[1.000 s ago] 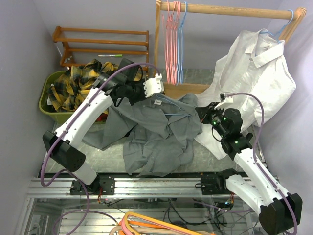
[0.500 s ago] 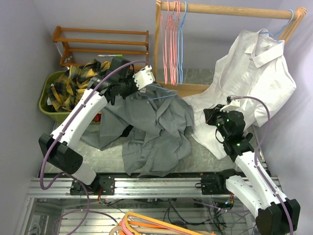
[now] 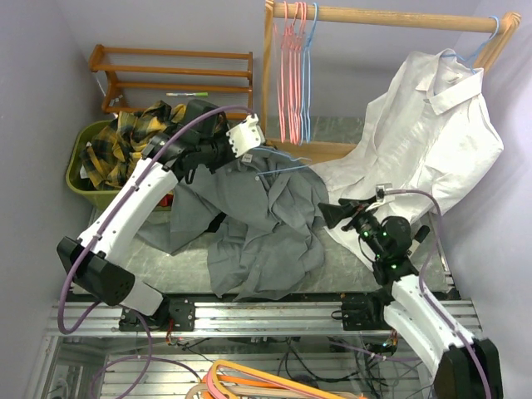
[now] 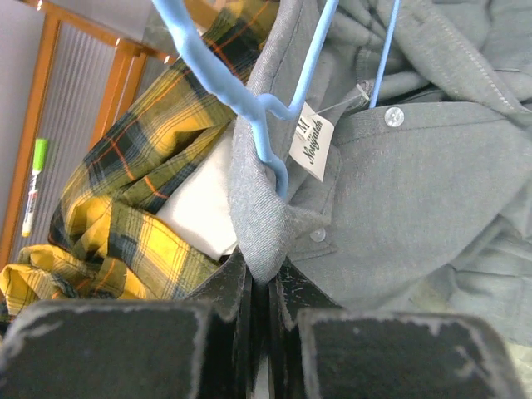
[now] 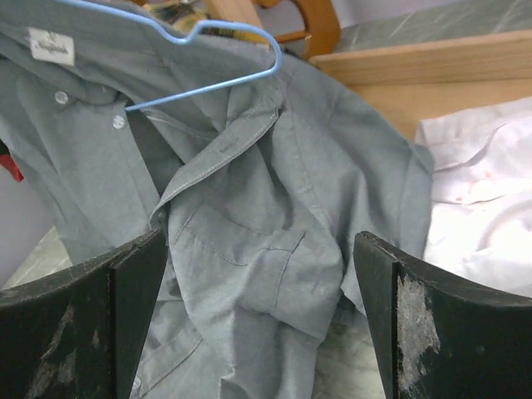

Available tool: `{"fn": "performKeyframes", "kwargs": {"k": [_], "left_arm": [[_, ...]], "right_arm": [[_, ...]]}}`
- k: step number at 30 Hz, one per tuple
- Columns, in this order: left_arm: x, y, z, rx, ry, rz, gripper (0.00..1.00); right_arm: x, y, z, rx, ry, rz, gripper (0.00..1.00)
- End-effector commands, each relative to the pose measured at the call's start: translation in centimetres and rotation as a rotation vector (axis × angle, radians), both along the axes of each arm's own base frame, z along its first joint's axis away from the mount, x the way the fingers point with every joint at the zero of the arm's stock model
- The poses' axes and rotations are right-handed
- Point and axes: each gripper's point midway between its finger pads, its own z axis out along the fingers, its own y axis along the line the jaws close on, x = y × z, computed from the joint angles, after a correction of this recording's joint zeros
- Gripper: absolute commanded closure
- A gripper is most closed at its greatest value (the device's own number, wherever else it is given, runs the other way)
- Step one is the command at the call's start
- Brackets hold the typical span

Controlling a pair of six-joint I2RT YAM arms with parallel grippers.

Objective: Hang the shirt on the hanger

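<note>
**Top external.** We are logging the left gripper [image 3: 256,148] pinching the collar of the shirt [image 3: 266,220], jaws closed on the fabric and holding that end up. The rest of the shirt is draping down onto the table [image 3: 187,268]. The hanger [image 3: 287,169] is lying across the shirt just below the collar. The right gripper [image 3: 331,216] is hovering just right of the shirt, pointing at it and apart from it, with the white shirt [image 3: 432,141] behind it.

**Left wrist.** We are seeing the left gripper [image 4: 259,283] clamping a fold of the grey collar edge. The hanger [image 4: 224,86] is running up past the neck label [image 4: 312,141]. The plaid shirt [image 4: 125,191] is lying behind, to the left.

**Right wrist.** We are noting the right gripper [image 5: 259,249] standing wide, nothing between its fingers. The shirt [image 5: 249,191] is filling the view ahead. The hanger [image 5: 199,89] is resting at the open collar, one wire disappearing under the cloth. The white shirt [image 5: 490,183] is lying at the right.
</note>
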Motion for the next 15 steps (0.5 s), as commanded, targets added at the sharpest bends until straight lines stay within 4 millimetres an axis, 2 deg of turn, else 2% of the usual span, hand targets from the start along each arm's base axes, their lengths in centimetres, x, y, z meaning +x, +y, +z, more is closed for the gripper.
{"fn": "performKeyframes", "kwargs": {"k": [1,4,6,10,15], "left_arm": [[-2.6,-1.8,2.7,-0.107,0.037,-0.102,0.93],[-4.1,-2.9,3.6,-0.171,0.094,-0.151,0.93],[-4.8,-3.4,4.2,-0.201,0.12,-0.172,0.93],[-5.9,-3.7,4.8,-0.232,0.152,-0.201,0.93],[-6.4,-3.4,5.3,-0.266,0.178,-0.207,0.93]], "right_arm": [[0.0,2.0,3.5,0.106,-0.202,0.115,0.09],[0.0,2.3,3.9,0.159,-0.246,0.135,0.15],[0.0,2.5,4.9,0.184,-0.288,0.151,0.23],[0.1,2.6,6.1,0.182,-0.37,0.161,0.23],[-0.1,1.9,7.6,0.218,-0.508,0.129,0.21]]}}
